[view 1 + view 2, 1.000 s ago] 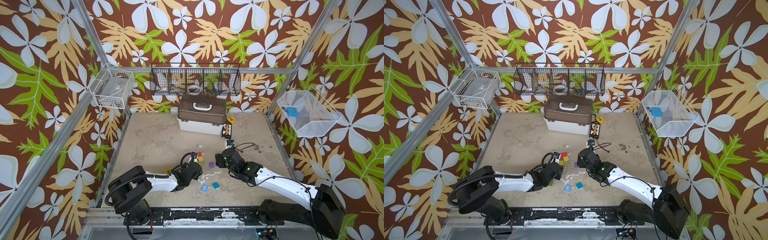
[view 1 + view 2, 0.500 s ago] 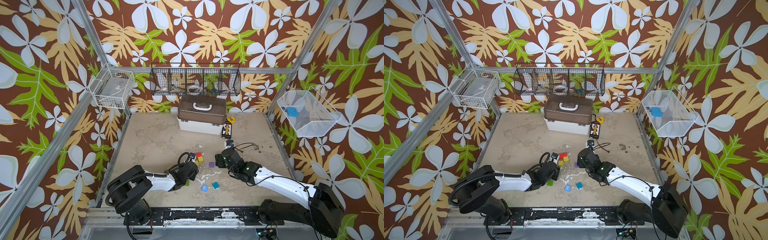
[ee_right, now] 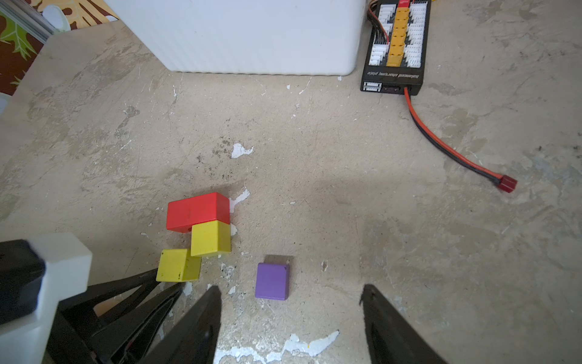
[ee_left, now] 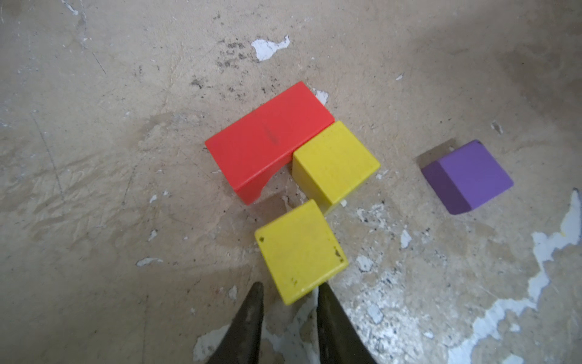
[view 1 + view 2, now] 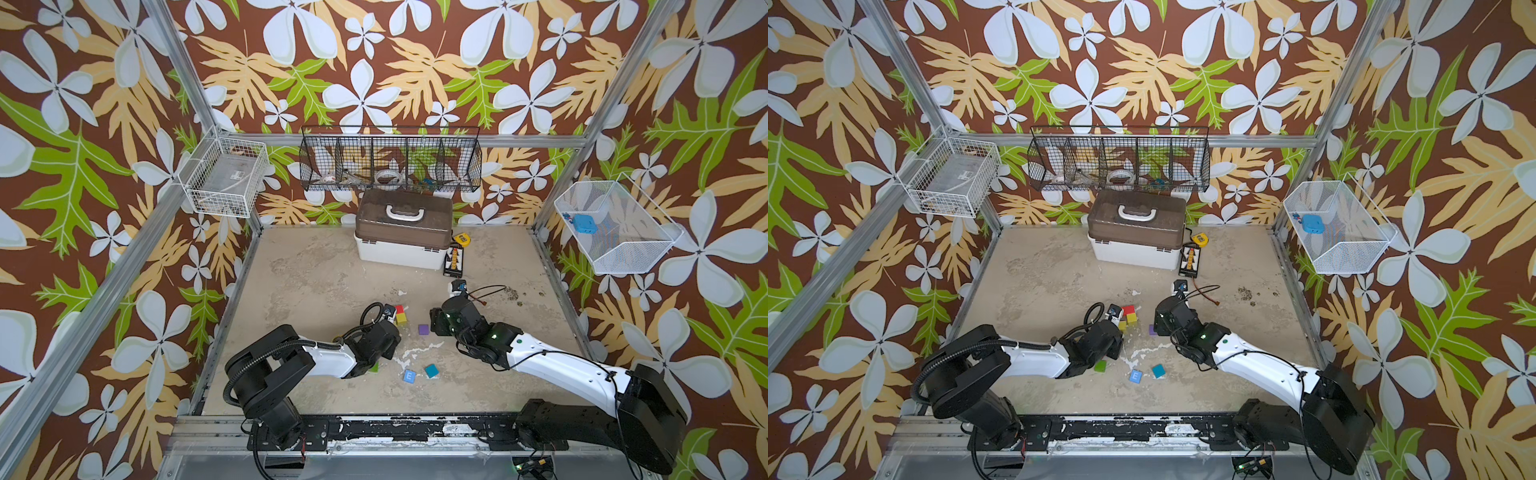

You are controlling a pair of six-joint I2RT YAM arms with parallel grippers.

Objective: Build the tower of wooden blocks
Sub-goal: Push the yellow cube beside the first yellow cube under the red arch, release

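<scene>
On the table (image 5: pixel 316 266), lower middle of both top views: one red arch (image 4: pixel 269 141), cutout down, long axis level and roughly parallel to the white box's (image 5: pixel 399 255) front. Two yellow cubes: the far yellow cube (image 4: pixel 335 164) touches the arch's side; the left claw (image 4: pixel 291 285) is closing around a corner of the near yellow cube (image 4: pixel 299 249). One purple cube (image 3: pixel 272 280) sits just ahead of the spread right claw (image 3: pixel 291 287). One green block (image 5: pixel 1100 365), one blue "E" cube (image 5: pixel 1136 376) and one teal cube (image 5: pixel 1158 370) lie apart, lower down.
</scene>
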